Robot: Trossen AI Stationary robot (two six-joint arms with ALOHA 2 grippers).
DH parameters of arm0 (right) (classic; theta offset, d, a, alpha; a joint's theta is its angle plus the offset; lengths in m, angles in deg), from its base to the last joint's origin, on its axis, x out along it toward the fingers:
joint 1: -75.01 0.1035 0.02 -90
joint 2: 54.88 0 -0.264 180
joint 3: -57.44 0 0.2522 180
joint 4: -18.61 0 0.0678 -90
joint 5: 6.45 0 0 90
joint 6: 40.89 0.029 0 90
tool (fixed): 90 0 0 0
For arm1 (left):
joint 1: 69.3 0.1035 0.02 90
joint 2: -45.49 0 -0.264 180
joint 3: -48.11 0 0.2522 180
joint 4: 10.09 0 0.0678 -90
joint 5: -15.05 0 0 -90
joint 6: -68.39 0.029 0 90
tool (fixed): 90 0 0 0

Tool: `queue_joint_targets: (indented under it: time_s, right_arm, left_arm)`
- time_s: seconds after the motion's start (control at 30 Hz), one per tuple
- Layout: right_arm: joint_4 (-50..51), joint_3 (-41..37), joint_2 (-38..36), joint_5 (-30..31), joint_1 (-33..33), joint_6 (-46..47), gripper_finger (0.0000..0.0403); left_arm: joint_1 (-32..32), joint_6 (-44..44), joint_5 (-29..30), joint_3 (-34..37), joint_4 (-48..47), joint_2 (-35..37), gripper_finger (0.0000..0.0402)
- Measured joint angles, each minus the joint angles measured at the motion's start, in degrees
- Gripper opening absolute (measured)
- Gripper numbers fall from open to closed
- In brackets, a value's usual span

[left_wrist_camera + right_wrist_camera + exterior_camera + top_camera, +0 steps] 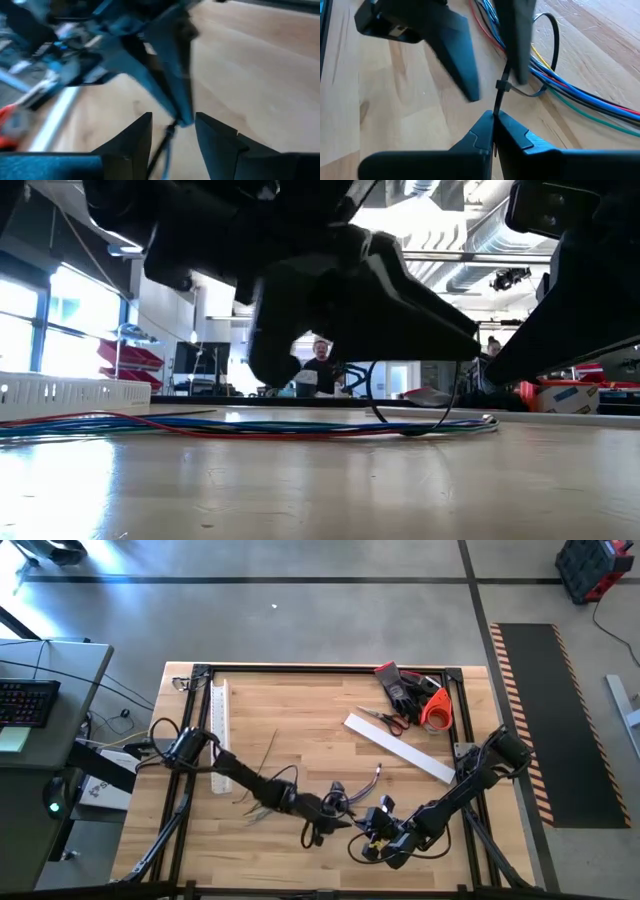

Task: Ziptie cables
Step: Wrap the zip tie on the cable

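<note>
Right tool (493, 122) clamped shut on ziptie (501, 95) tail. Strap runs straight out ahead of its tips to small locking head, then loops around cables (580, 95). Bundle lies flat on table (410, 115), crossing just beyond the tips, long axis roughly square to strap. Left tool (490, 60) fingers apart, straddling strap at head, nearer the loop. No readable writing or brand seen.
</note>
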Motion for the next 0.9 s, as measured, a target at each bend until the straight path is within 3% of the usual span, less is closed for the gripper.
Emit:
queue_joint_targets:
  time_s: [0.17,0.57,0.9]
  right_arm:
    - [-0.1,0.0,0.0,-0.3,0.0,0.0,0.0]
    - [-0.5,0.0,0.0,-0.2,0.0,0.0,0.0]
    - [2.2,0.0,-0.2,-0.6,3.8,7.0,0.0]
  left_arm:
    - [0.9,-0.7,-2.4,0.0,-2.4,0.0,0.0116]
    - [1.4,-0.6,-1.2,0.0,-2.3,0.0,0.0019]
    - [0.8,0.8,7.0,0.0,-4.9,1.1,0.0002]
